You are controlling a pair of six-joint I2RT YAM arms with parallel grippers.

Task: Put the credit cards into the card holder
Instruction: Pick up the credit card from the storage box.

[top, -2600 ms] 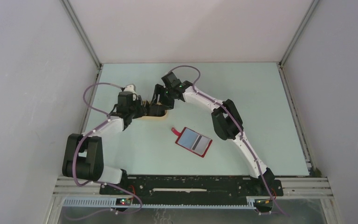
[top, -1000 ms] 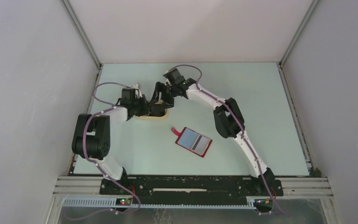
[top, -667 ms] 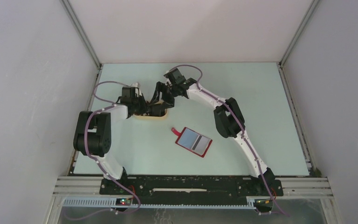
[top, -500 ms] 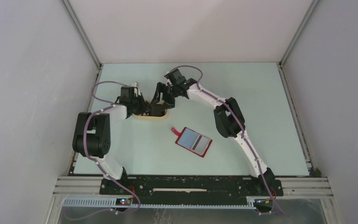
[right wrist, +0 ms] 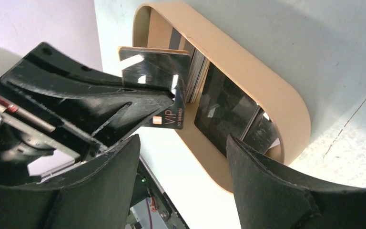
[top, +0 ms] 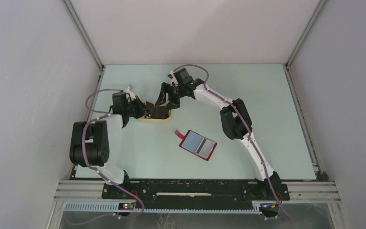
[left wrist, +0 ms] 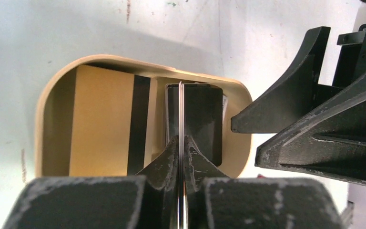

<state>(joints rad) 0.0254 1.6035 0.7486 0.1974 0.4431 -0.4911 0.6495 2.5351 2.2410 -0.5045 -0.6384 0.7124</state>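
**Red holder waits while one card is pinched**

Red card holder, just one, lies open on the table, ready to receive cards and well apart from the single tan dish where both arms meet. At the left wrist, the left jaws are shut on one dark card held edge-up, probably to clear the shallow rim. One striped tan card lies flat. At the right wrist, the right jaws gape empty beside the dish. More cards lie beneath, too many to count.

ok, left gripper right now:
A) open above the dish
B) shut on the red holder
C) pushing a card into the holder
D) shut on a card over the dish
D: the left gripper pinches a dark card edge-on above the tan dish; the card holder lies apart.
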